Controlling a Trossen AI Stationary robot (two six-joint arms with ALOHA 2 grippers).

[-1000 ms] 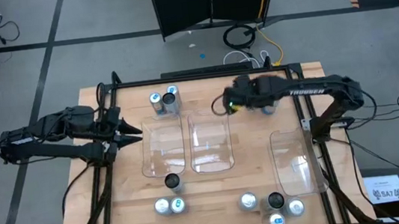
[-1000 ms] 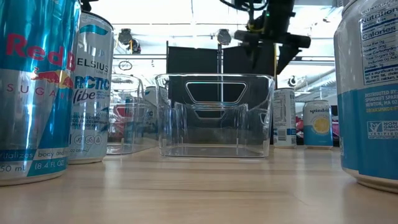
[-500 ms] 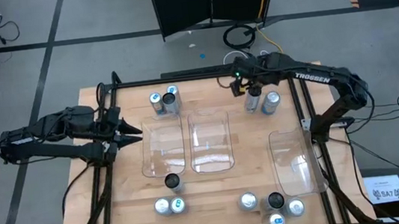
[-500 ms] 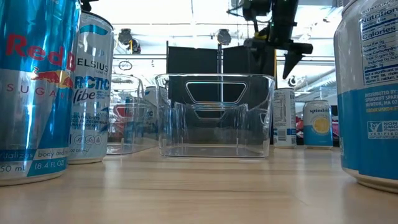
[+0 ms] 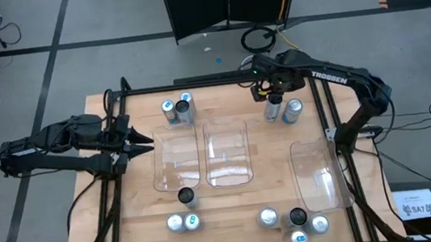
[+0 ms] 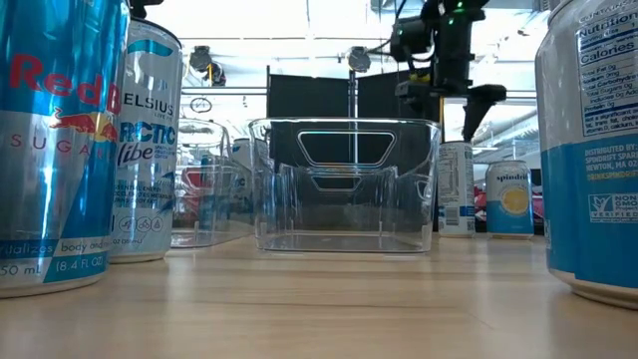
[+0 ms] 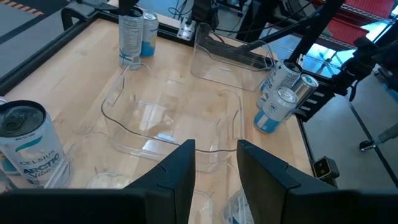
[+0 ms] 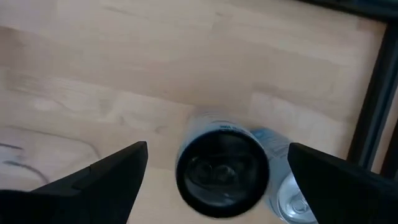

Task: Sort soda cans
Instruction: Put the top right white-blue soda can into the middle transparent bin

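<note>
From above, the right gripper (image 5: 271,92) has shifted a little and turned near the table's far right corner and now hovers, jaws wide open and empty, above a black-topped can (image 5: 272,112) standing beside a silver-topped can (image 5: 291,110), so a pick looks close; the left gripper (image 5: 138,141) waits at the left edge, jaws partly open on nothing, and all three clear trays hold no cans while the other soda cans stand loose around them. From its wrist, the right gripper's fingers (image 8: 99,177) straddle that dark top (image 8: 222,171)
</note>
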